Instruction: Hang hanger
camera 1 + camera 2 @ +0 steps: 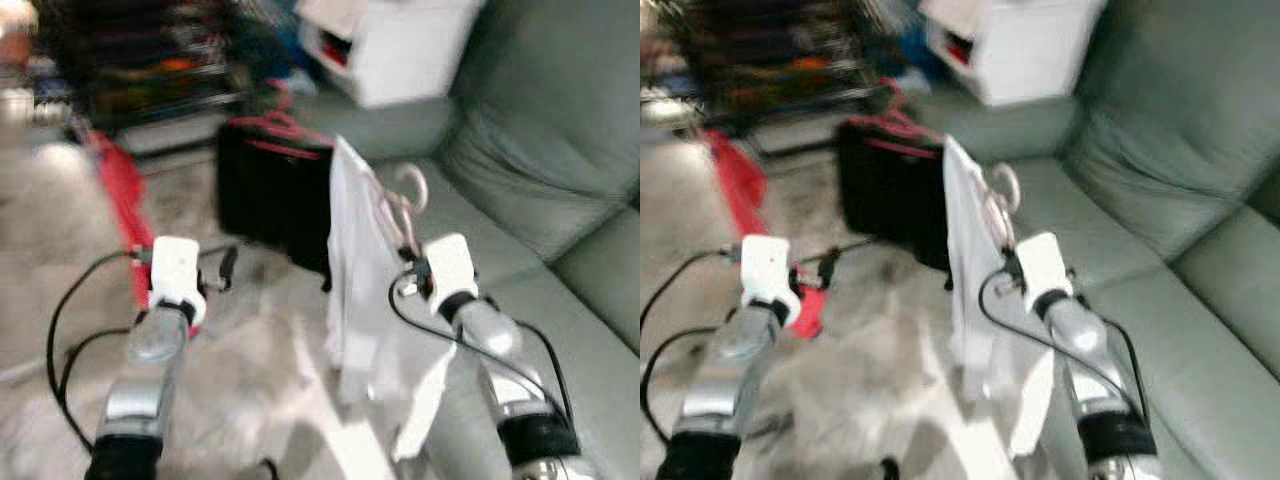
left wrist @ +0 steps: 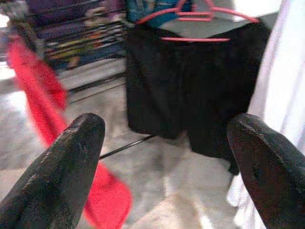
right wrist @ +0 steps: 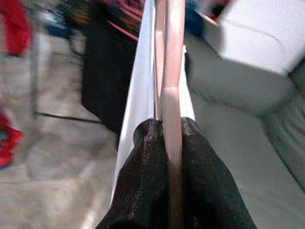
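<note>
My right gripper [image 1: 408,252] is shut on a pale pink hanger [image 1: 405,205] that carries a white garment [image 1: 360,280]; the hook curls up above the fingers. In the right wrist view the hanger [image 3: 171,57] runs edge-on between the two black fingers [image 3: 143,191], with the white garment [image 3: 138,95] draped along it. My left gripper [image 1: 226,268] is open and holds nothing; in the left wrist view its fingers [image 2: 62,171] stand wide apart. Ahead, a black garment [image 1: 272,200] hangs on a red hanger [image 1: 280,130].
A grey-green sofa [image 1: 540,150] fills the right side. A red cloth [image 1: 125,200] hangs at the left near a dark cluttered rack [image 1: 140,60]. A white box [image 1: 390,45] stands behind the sofa arm. The pale floor [image 1: 230,370] lies below my arms.
</note>
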Controlling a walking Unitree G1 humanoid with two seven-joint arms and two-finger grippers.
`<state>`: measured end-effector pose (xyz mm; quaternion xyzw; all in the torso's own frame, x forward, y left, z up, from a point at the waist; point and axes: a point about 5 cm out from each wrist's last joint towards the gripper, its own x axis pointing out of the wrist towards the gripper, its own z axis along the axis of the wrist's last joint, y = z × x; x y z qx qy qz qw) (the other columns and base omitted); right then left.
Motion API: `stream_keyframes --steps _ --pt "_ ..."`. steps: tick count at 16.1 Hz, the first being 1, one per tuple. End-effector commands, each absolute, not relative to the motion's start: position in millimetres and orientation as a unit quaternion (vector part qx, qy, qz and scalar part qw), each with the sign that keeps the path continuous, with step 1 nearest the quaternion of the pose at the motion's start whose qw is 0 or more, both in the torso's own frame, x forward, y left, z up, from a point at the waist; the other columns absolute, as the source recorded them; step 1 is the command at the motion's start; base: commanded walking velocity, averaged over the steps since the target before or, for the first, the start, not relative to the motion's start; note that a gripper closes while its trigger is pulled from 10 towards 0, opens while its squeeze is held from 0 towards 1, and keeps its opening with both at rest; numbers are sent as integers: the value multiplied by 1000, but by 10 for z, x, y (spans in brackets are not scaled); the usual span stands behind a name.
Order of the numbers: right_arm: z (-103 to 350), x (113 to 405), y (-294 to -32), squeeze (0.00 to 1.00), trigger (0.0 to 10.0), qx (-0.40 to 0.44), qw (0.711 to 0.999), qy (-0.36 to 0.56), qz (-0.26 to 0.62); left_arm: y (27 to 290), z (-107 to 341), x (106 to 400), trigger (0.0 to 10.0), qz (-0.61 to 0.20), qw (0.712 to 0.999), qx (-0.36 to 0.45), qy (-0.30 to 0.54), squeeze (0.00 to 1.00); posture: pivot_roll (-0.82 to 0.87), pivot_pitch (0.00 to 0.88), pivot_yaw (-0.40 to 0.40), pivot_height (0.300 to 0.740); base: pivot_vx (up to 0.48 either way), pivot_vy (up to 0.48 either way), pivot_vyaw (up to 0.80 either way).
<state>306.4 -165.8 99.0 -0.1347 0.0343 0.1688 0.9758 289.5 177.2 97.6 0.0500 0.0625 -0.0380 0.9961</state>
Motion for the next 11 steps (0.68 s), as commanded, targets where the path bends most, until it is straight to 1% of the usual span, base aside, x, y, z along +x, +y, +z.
stream_keyframes --steps 1,4,6,11 --pt "1126 3099 -1658 0 10000 -145 973 0 182 1729 984 2893 10000 -42 996 56 61 0 5 0 -12 740 0 0 800" --pt "1104 3096 -1685 0 10000 -146 974 3 175 1743 988 2892 10000 -35 996 63 60 0 4 0 -13 740 0 0 800" --pt "1039 3030 -1625 0 10000 -152 968 15 201 1750 956 2866 10000 -20 995 63 70 0 -2 0 -3 740 0 0 800" --pt "1027 3038 -1627 0 10000 -157 962 21 221 1676 923 2837 10000 -36 994 67 80 0 -4 1 -5 740 0 0 800"
